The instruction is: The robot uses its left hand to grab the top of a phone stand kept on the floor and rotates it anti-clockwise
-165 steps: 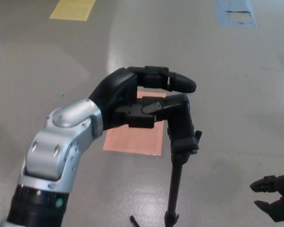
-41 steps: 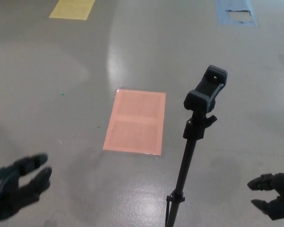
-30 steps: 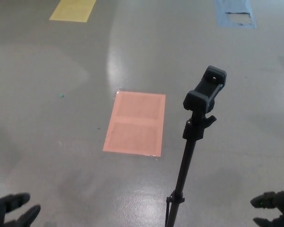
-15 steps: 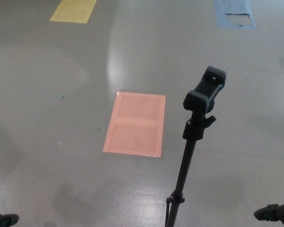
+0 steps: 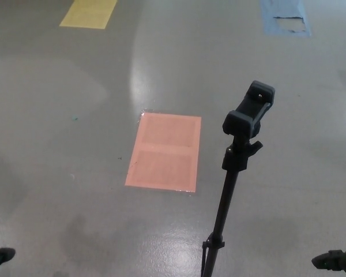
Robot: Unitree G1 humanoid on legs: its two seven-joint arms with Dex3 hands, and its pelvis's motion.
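The phone stand (image 5: 247, 115) stands straight up, far up and right of the left hand (image 5: 0, 255). Only a hand tip shows, so I cannot tell its grip.

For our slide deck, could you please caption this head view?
Black phone stand stands alone on grey floor beside a salmon rectangle; both hands barely in frame.

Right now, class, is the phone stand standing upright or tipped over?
Upright. The phone stand has its pole rising nearly straight from the floor, clamp on top and empty, no hand touching it.
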